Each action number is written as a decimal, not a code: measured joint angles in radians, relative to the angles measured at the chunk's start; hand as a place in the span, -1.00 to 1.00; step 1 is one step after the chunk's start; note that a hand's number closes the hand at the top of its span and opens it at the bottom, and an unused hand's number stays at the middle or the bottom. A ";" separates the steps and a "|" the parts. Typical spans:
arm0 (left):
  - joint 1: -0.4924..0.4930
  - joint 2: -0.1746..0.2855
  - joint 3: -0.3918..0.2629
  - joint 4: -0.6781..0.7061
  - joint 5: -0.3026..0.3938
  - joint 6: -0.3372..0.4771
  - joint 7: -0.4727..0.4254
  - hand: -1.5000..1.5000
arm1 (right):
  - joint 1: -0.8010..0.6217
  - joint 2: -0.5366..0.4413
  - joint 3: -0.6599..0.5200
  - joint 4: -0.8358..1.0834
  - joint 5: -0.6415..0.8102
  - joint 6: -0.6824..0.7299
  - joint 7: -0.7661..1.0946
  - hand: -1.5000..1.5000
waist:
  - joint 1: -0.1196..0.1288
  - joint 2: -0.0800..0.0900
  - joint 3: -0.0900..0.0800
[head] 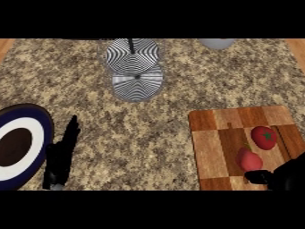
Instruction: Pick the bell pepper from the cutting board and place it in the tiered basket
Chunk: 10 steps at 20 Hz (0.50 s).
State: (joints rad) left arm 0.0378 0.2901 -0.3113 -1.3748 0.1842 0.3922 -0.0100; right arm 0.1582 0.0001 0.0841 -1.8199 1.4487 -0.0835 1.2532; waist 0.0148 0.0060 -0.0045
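Now: pepper on the board, both hands free

Counter [181, 112] was speckled stone, tan and brown, with a rough granite look; plain wood strips ran along both sides. At right lay the cutting board [211, 152], a rectangle of wood planks in light and dark brown with rounded corners. The bell pepper [249, 160] rested on the board's lower half. It was pinkish red, smooth and longer than wide, with a thin greenish stem pointing toward the far edge. Just beyond it, on the same board, sat a tomato [265, 137], rounder and deeper red, with a green star-shaped top. The two were close but apart.

Right hand [294, 174] was black and came in over the board's near right corner, fingers spread and relaxed, clasping nothing. Its thumb lay just beside the pepper's near end; contact could not be told.

Left hand [61, 156] showed at lower left, seen edge-on, fingers straight and together, released, resting beside the plate [41, 118]. The plate was glossy and round, with a dark blue rim, a white ring and a dark brown centre.

Tiered basket [137, 82] stood at the far middle of the counter, well apart from the board. It had two round trays with black-and-white rippled patterns, the upper partly overlapping the lower, and a dark post in the upper tray. A grey rounded thing [216, 43] sat at the far edge, cut off.
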 measured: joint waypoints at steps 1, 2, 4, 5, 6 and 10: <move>0.001 0.001 0.004 0.004 0.002 -0.003 -0.003 0.00 | -0.009 0.000 -0.011 0.002 -0.010 0.016 -0.001 -1.00 | -0.001 0.000 0.000; -0.001 0.000 0.004 0.005 0.001 -0.002 -0.003 0.00 | -0.018 0.000 -0.020 0.010 -0.021 0.031 -0.001 -1.00 | -0.001 0.000 0.000; -0.001 -0.005 0.001 0.004 -0.001 -0.001 -0.003 0.00 | -0.039 0.000 -0.041 0.023 -0.041 0.054 -0.002 -1.00 | -0.001 -0.001 0.000; -0.002 -0.004 0.002 0.003 -0.002 -0.002 0.000 0.00 | -0.045 0.000 -0.048 0.034 -0.050 0.061 -0.003 -1.00 | -0.001 -0.002 0.000; 0.000 -0.006 -0.001 0.001 -0.003 -0.002 0.001 0.00 | -0.049 0.000 -0.055 0.039 -0.058 0.069 -0.003 -1.00 | -0.002 -0.003 -0.001; -0.008 -0.009 0.001 0.006 -0.005 -0.002 0.007 0.00 | -0.073 0.000 -0.079 0.058 -0.084 0.096 -0.005 -1.00 | -0.006 -0.005 -0.001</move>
State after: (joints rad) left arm 0.0300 0.2806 -0.3101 -1.3692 0.1790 0.3903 -0.0028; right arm 0.0853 0.0001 0.0048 -1.7620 1.3649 0.0121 1.2482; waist 0.0092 0.0011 -0.0055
